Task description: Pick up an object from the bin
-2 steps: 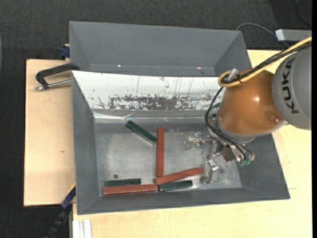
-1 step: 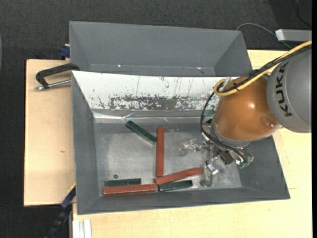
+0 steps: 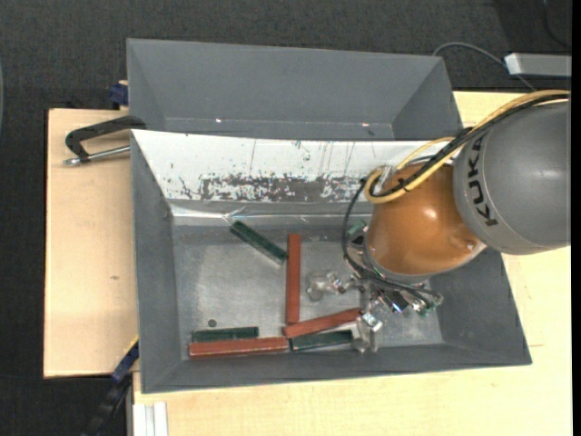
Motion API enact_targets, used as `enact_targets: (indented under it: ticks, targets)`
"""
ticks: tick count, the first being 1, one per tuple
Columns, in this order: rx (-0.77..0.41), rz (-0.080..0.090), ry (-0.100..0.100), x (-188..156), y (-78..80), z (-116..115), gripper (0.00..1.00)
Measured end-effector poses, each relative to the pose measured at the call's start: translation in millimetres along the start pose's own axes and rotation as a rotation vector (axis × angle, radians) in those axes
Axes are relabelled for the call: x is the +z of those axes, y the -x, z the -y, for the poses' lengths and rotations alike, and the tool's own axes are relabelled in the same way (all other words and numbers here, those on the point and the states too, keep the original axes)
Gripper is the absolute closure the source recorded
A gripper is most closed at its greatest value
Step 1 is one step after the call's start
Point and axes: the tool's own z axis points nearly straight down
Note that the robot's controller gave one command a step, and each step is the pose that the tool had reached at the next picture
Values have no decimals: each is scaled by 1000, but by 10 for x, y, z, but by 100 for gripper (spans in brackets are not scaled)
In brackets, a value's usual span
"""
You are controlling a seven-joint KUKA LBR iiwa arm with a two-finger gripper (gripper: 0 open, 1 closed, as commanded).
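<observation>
- The gripper [image 3: 368,330] is low in the bin's front right part, below the arm's orange cover [image 3: 413,225]; whether it is spread or pressed together cannot be told from above.
- Nearest to it is the slanted red-brown bar [image 3: 322,323], a slim, flat, straight stick whose right end reaches the gripper (touching or merely beside, I cannot tell).
- Just in front of that lies the short dark green bar [image 3: 320,341], its right end also at the gripper.
- The upright red-brown bar [image 3: 293,280] runs from the middle of the floor down to the slanted one's left end.
- Along the front wall lies the long red-brown bar [image 3: 238,346], with the flat dark green bar [image 3: 223,333] just behind it.
- The tilted dark green bar [image 3: 259,242] lies apart near the back wall.
- The bin [image 3: 154,271] is grey metal with sloping sides; its floor is scuffed pale, and the back wall carries a band of dark scratches.
- Around the bin the room's floor [image 3: 272,7] is dark.
</observation>
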Motion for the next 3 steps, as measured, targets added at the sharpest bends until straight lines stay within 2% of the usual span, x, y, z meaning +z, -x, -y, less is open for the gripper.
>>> enact_targets:
  ticks: [1,3]
  targets:
    - [-96,5,-5,-25,114,-67,100]
    - [-95,3,-3,-62,110,-73,100]
